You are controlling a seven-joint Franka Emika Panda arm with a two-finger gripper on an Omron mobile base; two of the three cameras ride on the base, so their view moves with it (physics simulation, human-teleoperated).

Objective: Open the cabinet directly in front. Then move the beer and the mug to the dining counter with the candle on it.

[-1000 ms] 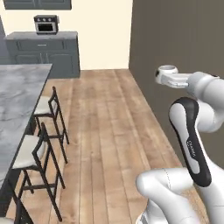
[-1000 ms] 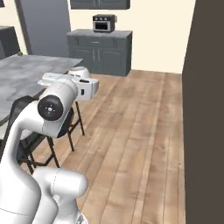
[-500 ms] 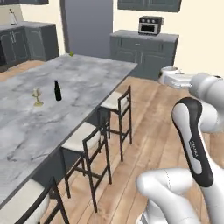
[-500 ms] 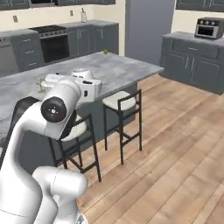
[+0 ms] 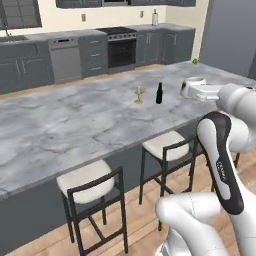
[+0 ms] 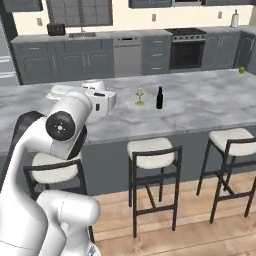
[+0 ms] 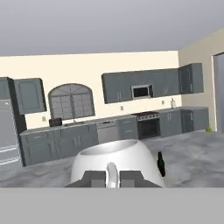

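Hand view has the gripper (image 7: 108, 178) clamped on the white mug's (image 7: 118, 162) handle, nothing visible inside it. On the dining counter (image 6: 200, 107), the beer (image 6: 160, 98) stands just beside the candle (image 6: 140, 97).

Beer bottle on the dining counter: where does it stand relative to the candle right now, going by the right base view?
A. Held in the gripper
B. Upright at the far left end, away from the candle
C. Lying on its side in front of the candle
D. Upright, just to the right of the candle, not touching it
D. The beer stands upright on the dining counter, just right of the candle with a small gap between them.
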